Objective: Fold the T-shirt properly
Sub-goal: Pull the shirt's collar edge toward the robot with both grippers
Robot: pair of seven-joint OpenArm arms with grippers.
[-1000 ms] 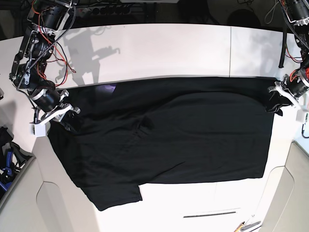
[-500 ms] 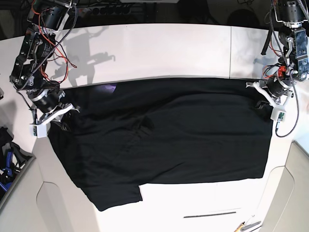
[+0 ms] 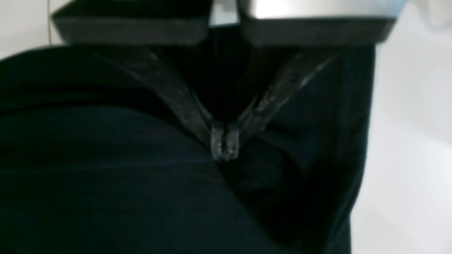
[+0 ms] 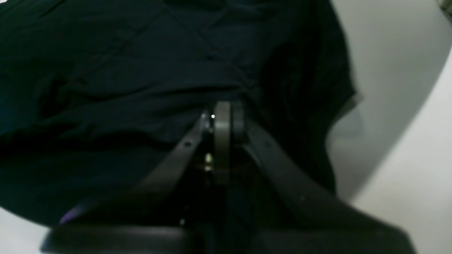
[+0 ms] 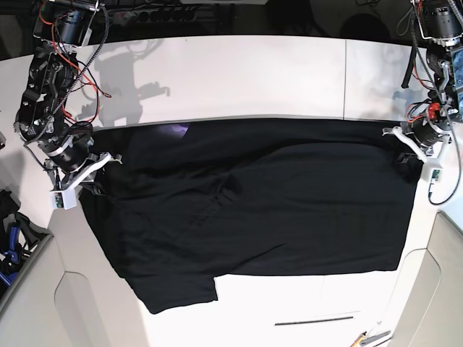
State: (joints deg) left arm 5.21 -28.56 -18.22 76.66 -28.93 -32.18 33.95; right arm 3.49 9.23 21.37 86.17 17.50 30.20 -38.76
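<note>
The black T-shirt [image 5: 275, 202] lies spread flat across the white table [image 5: 239, 72], plain side up, with one sleeve [image 5: 177, 289] reaching toward the front. A small purple patch [image 5: 177, 129] shows at its far edge. My left gripper [image 5: 411, 154] is at the shirt's far right corner; in the left wrist view its fingertips [image 3: 224, 144] are shut on the black cloth [image 3: 106, 176]. My right gripper [image 5: 98, 168] is at the shirt's far left corner, and in the right wrist view its tips [image 4: 226, 116] are shut on bunched cloth [image 4: 123, 70].
A thin dark strip [image 5: 315, 320] lies near the table's front edge, with pens [image 5: 370, 337] at the front right. Beige panels [image 5: 445, 289] flank both front corners. Blue tools [image 5: 11, 242] sit off the table's left side.
The shirt has slid slightly to the right with both grippers on it. The left gripper swung inward, then back out to the right. The right gripper shifted only a little.
</note>
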